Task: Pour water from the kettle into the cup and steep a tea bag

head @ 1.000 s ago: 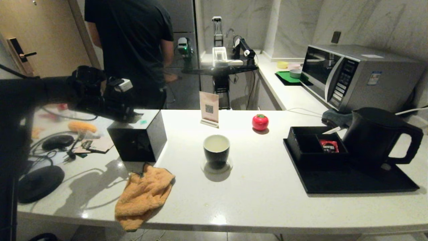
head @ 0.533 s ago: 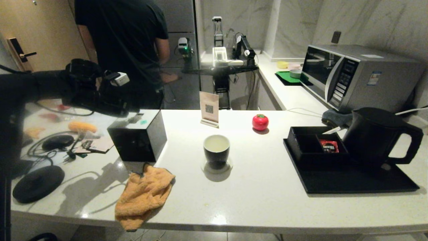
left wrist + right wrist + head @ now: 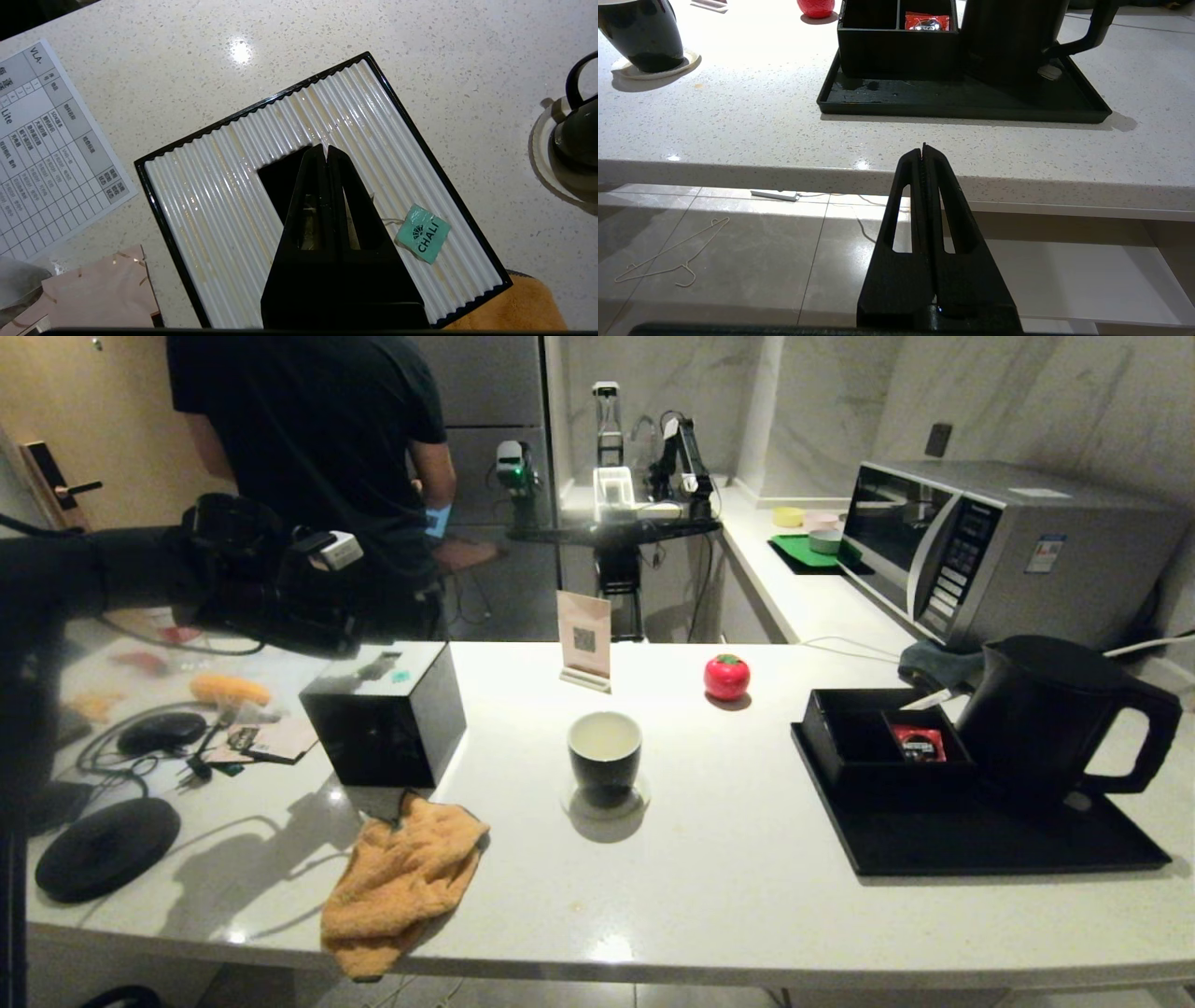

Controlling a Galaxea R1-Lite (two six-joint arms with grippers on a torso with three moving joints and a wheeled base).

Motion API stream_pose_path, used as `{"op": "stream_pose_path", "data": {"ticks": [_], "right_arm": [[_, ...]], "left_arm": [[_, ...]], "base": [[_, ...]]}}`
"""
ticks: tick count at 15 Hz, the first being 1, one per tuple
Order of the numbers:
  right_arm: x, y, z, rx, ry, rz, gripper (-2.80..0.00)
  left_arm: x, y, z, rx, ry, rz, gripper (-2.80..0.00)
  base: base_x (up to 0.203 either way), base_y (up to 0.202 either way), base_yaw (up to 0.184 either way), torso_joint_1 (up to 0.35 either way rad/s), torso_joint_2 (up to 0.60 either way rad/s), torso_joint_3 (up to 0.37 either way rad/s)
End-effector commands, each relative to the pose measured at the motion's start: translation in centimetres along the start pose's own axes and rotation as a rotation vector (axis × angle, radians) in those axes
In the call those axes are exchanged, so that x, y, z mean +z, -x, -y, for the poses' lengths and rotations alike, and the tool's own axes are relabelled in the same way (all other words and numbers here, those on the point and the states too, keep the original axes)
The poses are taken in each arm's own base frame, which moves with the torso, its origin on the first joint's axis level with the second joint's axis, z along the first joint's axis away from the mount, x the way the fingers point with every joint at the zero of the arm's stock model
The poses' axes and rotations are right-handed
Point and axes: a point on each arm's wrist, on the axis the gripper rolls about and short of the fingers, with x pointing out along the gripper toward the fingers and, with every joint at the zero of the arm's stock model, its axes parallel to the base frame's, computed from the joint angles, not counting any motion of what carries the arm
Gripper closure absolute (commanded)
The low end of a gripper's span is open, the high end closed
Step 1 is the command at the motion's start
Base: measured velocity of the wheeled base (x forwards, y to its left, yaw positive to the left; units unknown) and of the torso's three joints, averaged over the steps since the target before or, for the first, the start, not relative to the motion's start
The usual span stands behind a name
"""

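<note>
Standing on its coaster at counter centre, the cup sits well right of the left gripper, which reaches level over the black tissue box; the kettle sits far right on the tray.

Left wrist view: fingers pressed together above the box's slot, green CHALI tag just beside.

Right wrist view: right gripper closed, empty, below the counter edge.

My left arm cut off at the head view's left edge, tea bag mostly hidden behind my left gripper, kettle cropped at the right wrist view's top, person cut off above the shoulders
</note>
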Motion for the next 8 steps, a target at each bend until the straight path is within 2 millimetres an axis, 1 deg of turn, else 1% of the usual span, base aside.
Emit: {"op": "stream_pose_path", "data": {"ticks": [1, 8], "right_arm": [[0.0, 0.0, 0.0, 0.000, 0.001, -0.002, 0.00], [0.0, 0.0, 0.0, 0.000, 0.001, -0.002, 0.00]], "left_arm": [[-0.6, -0.9, -0.2, -0.014, 0.009, -0.017, 0.00], [-1.5, -2.5, -0.1, -0.035, 0.019, -0.048, 0.00]], "base": [[0.000, 0.000, 0.000, 0.000, 0.00, 0.000], [0.000, 0.000, 0.000, 0.000, 0.00, 0.000]]}}
